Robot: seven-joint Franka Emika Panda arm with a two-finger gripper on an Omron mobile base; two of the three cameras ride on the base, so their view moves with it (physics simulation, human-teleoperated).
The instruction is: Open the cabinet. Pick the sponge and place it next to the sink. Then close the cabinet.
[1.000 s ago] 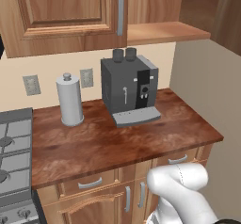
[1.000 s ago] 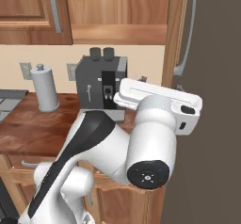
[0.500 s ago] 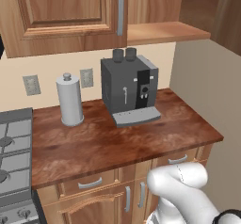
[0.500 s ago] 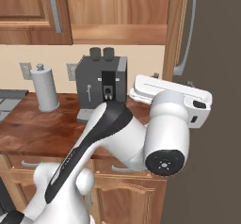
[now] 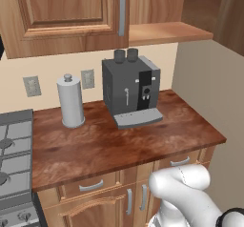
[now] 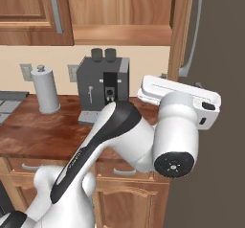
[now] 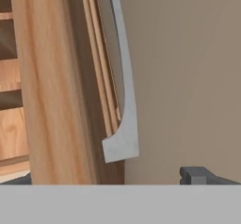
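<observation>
White and rounded, the robot's arm fills the near part of the right base view, and its flat white wrist part reaches to the right, toward an open door. The hand has its two dark finger tips spread wide apart, and the edge of the open door is between them. In the hand view the edge of the swung-out medium-brown wooden door stands just in front of the hand, with the lower end of its long grey bar handle curving back to the wood. The hand is near this handle but does not touch it.

Below the arm are the low brown cabinets with short grey handles. On top of them lies the dark reddish wooden bench. On the bench stand a grey upright paper-towel roll on a holder and, to its right, a dark grey boxy coffee machine with two round knobs on top; the two are apart. At the left edge of the bench is a grey stove top. On the beige wall behind are two pale outlets.

Highest and farthest is the wide wooden wall cabinet. Its left raised-panel door is closed, with a vertical grey bar handle, and its right side is open, so the bottom board shows.
</observation>
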